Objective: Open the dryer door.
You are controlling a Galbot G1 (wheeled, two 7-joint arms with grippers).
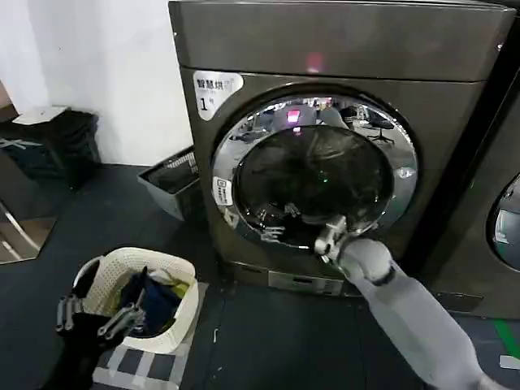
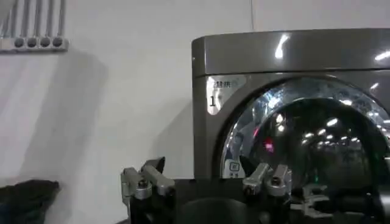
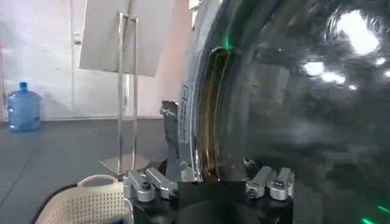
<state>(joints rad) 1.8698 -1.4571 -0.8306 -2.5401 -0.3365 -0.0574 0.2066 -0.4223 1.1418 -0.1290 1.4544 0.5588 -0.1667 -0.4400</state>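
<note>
Chrome rings the dryer door [image 1: 315, 169], a wide shiny band around dark glass, closed flat against the front of the grey-bronze dryer [image 1: 341, 49], which stands at about twelve o'clock from the robot. A white "1" sticker [image 1: 213, 89] sits at ten o'clock of the door, and a red indicator light [image 1: 314, 61] glows at its twelve o'clock. The right gripper [image 1: 329, 237] reaches up to the door at roughly six o'clock of the ring; in the right wrist view its fingers [image 3: 149, 184] stand spread apart, holding nothing, with the door's rim [image 3: 204, 109] just ahead, though whether they touch it is hard to tell. The left gripper [image 1: 89, 318] hangs low at about seven o'clock, beside a cream laundry basket [image 1: 183, 313] of clothes, its fingers [image 2: 143, 181] likewise parted and empty. A dark crate [image 1: 172, 183] rests on the floor at the dryer's nine o'clock.
</note>
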